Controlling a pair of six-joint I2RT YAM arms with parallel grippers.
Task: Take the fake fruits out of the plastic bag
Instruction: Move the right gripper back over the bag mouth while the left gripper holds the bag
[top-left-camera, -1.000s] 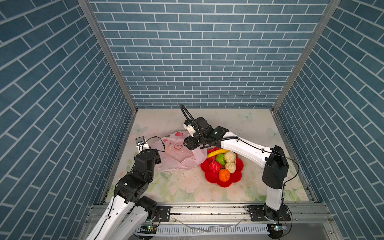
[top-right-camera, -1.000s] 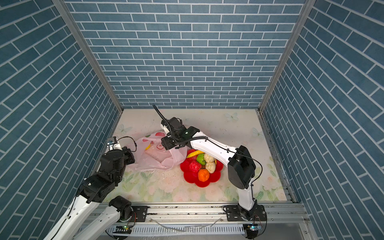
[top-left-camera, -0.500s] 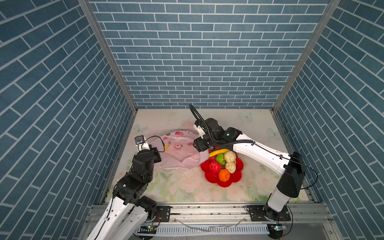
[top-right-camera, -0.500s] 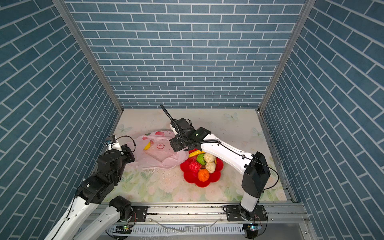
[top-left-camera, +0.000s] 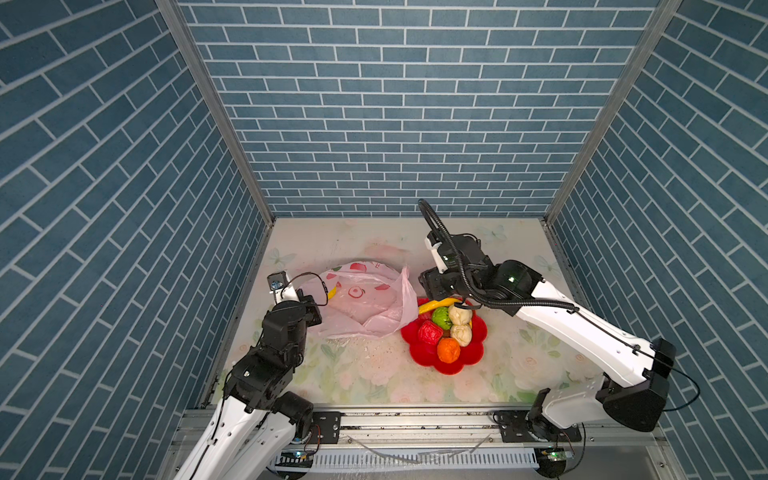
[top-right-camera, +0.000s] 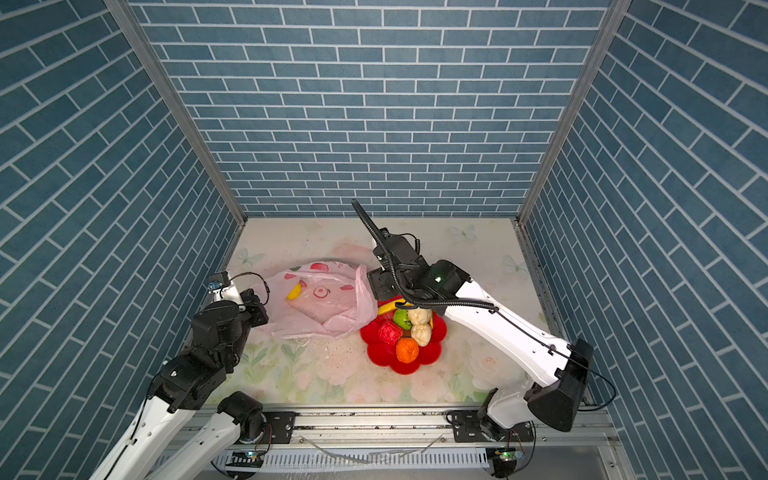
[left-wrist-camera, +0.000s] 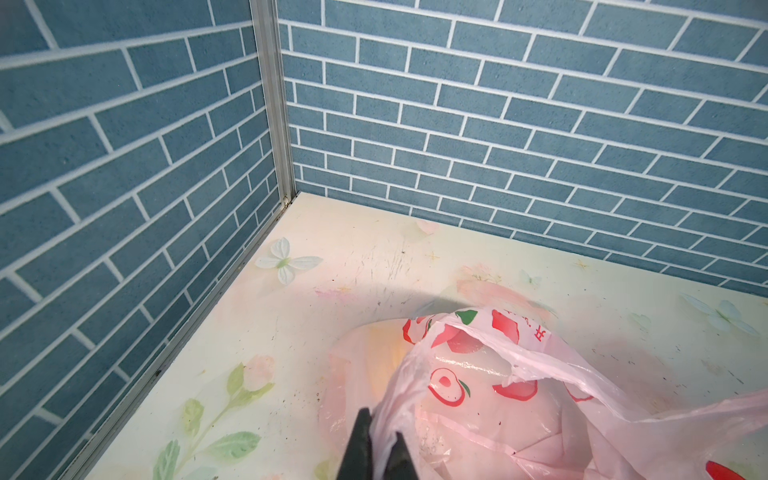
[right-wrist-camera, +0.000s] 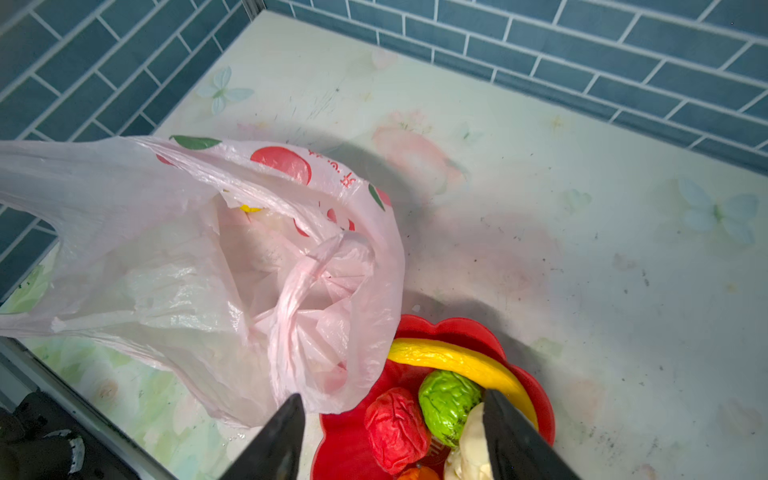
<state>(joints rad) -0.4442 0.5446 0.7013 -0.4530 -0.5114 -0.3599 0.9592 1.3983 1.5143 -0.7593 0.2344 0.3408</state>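
The pink plastic bag (top-left-camera: 365, 305) (top-right-camera: 320, 307) lies crumpled left of the red dish, with its mouth towards the dish. My left gripper (left-wrist-camera: 380, 428) is shut on a bunched strip of the bag (left-wrist-camera: 478, 395) at its left side. One yellow fake fruit (top-left-camera: 331, 293) (right-wrist-camera: 249, 208) shows inside the bag. A banana (top-left-camera: 436, 305), a green (top-left-camera: 441, 318), a red (top-left-camera: 430, 332), an orange (top-left-camera: 449, 350) and two cream fruits (top-left-camera: 459, 314) lie in the dish. My right gripper (right-wrist-camera: 395, 415) is open and holds nothing, over the dish's edge next to the bag (right-wrist-camera: 187, 257).
The red flower-shaped dish (top-left-camera: 473, 357) (right-wrist-camera: 457, 328) sits mid-table, touching the bag's loose edge. Blue brick walls close in the left, back and right sides. A metal rail (top-left-camera: 415, 419) runs along the front edge of the floral table.
My right gripper has moved to the right, from above the bag to the dish's far edge, and its arm has drawn back. The left gripper has kept its hold on the bag.
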